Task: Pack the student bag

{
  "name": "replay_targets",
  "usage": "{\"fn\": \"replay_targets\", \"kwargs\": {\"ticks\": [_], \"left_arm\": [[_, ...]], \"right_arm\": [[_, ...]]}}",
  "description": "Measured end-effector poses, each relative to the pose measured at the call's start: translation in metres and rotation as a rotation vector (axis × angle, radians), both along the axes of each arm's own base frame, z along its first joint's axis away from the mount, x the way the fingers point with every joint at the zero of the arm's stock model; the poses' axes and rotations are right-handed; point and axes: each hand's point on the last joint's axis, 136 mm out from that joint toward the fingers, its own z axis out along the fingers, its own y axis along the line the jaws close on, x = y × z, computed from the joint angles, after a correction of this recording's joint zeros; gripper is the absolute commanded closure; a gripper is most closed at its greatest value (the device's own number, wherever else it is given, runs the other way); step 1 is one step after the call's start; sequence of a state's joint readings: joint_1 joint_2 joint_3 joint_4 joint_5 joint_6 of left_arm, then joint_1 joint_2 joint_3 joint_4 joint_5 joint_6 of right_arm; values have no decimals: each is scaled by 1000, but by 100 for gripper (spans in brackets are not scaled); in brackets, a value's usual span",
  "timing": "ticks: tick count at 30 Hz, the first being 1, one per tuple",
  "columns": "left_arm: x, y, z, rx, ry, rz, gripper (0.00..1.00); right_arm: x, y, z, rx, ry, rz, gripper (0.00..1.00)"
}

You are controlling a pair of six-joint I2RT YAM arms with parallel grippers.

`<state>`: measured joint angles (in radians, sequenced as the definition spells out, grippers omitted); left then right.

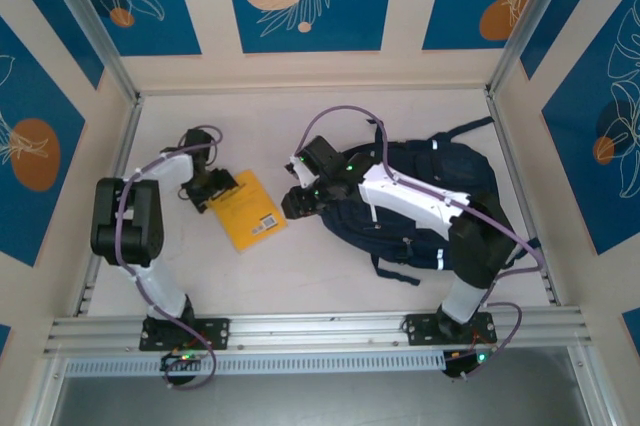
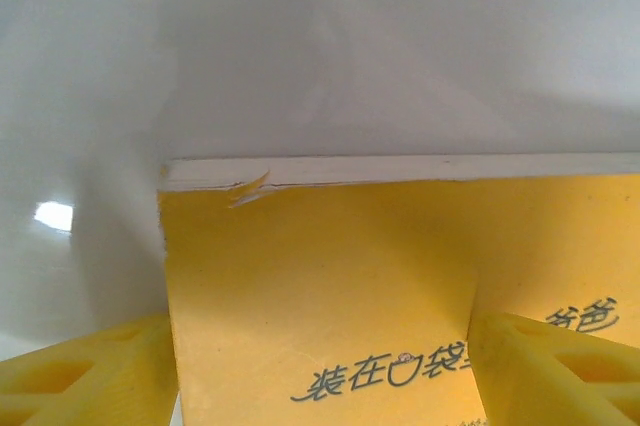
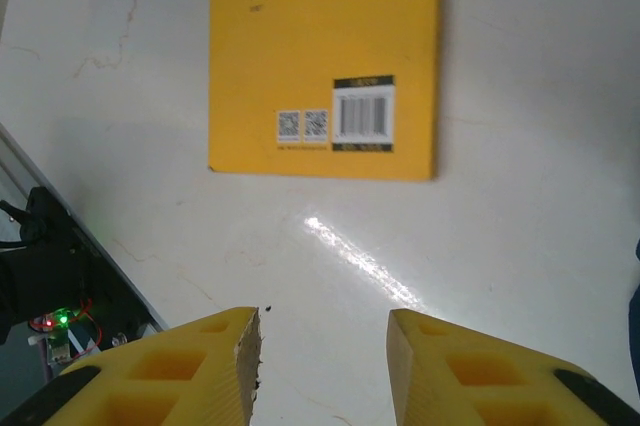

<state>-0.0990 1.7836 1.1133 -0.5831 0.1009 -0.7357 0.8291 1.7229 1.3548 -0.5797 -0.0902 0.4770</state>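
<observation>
Left gripper (image 1: 210, 186): is sitting at the upper-left end of the yellow book (image 1: 252, 212) with its jaws spread wide and clamping nothing. In the left wrist view one yellow finger (image 2: 80, 376) is resting just beside the book's edge while the other is lying over the printed cover. Yellow book: is lying flat on the white table (image 1: 300, 276), barcode side up, between the two grippers. Right gripper (image 1: 298, 202): is hanging just right of the book, jaws parted, with bare table showing between its fingers (image 3: 180, 366), and is holding nothing. Student bag (image 1: 445, 166): is lying on the right half of the table beneath the right arm, near the book but not touching it.
</observation>
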Motion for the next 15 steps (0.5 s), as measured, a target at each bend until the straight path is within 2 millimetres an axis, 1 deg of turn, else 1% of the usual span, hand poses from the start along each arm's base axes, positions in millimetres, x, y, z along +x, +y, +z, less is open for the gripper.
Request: {"fn": "replay_targets", "kwargs": {"ticks": [3,5,6,8,10,13,15], "left_arm": [[0,-31,2,-35,-23,-89,26],[-4,-44,1,-46,-24,-123,27],[-8,-48,-2,-48,-19,-135,27],[-11,-50,-2,-49,-39,-140,27],[-20,-48,0,-54,-43,-133,27],[-42,-43,0,-52,-21,-121,25],[-56,-39,3,-54,-25,-106,25]], "right_arm": [[5,3,-20,-28,48,-3,60],[14,8,-34,-50,75,-8,58],[18,10,-40,-60,84,-12,55],[29,15,-51,-81,97,-23,51],[41,16,-59,-98,100,-43,49],[57,13,-70,-140,104,-79,47],[67,14,-75,-167,97,-96,46]]}}
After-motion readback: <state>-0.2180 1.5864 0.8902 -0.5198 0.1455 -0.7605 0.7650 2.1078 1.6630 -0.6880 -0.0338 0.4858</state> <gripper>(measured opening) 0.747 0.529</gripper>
